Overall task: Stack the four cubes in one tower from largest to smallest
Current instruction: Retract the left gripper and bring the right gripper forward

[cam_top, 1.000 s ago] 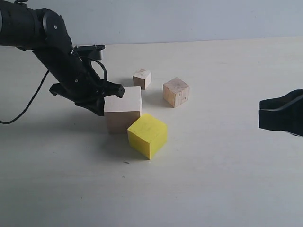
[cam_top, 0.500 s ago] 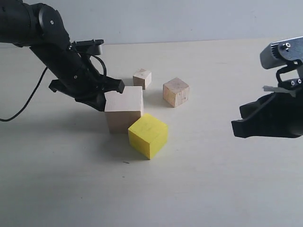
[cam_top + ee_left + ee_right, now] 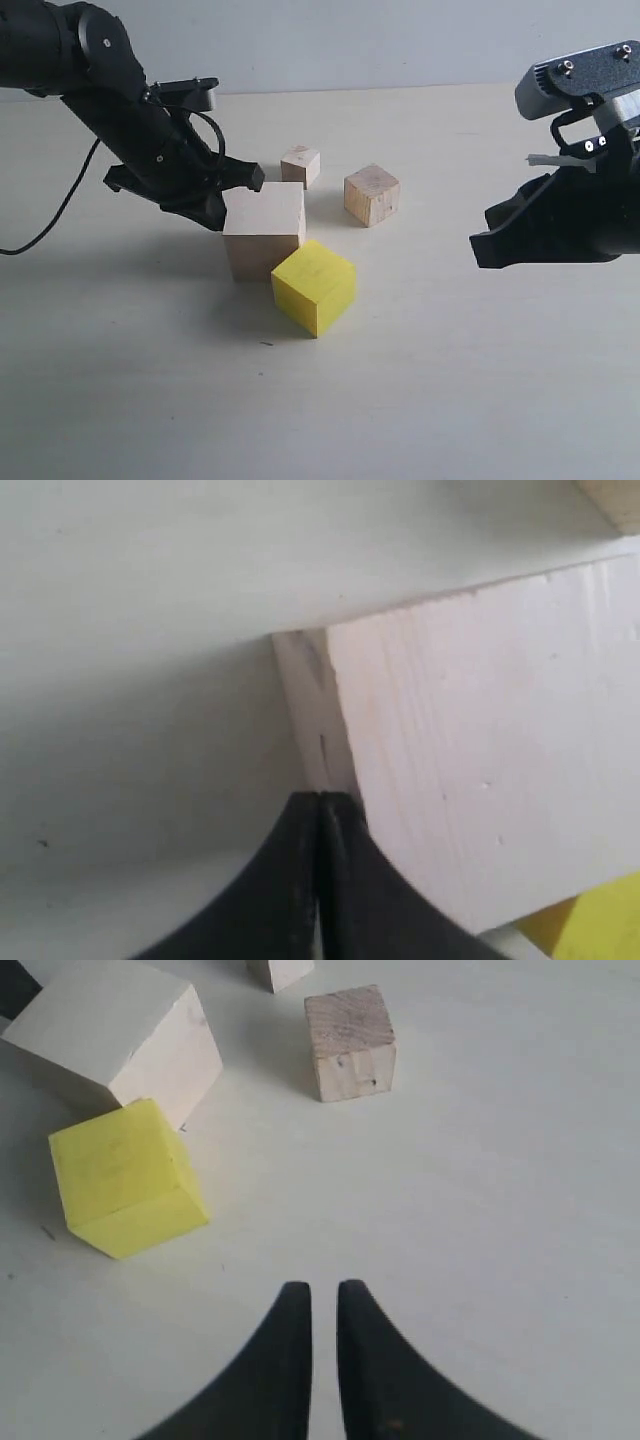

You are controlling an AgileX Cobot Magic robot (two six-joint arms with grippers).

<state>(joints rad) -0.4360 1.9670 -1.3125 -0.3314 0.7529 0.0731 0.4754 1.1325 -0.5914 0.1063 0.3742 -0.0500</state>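
Note:
Four cubes sit apart on the table. The large pale cube point(image 3: 263, 228) point(image 3: 480, 740) point(image 3: 120, 1035) touches a corner of the yellow cube point(image 3: 312, 285) point(image 3: 125, 1175) in front of it. The medium wooden cube point(image 3: 371, 194) point(image 3: 350, 1040) and the tiny cube point(image 3: 300, 165) point(image 3: 280, 970) lie behind. My left gripper point(image 3: 218, 212) point(image 3: 320, 798) is shut, its tips pressed against the large cube's left side. At the right, my right gripper point(image 3: 480, 250) point(image 3: 322, 1290) hovers above the table, pointing at the cubes, open by a narrow gap with nothing in it.
A pale tabletop point(image 3: 450, 380) runs back to a grey wall. The left arm's black cable point(image 3: 60, 215) trails over the table at the far left.
My right arm has come in from the right edge toward the cubes, and its jaws have parted slightly. The left gripper and the large cube have shifted a little to the right.

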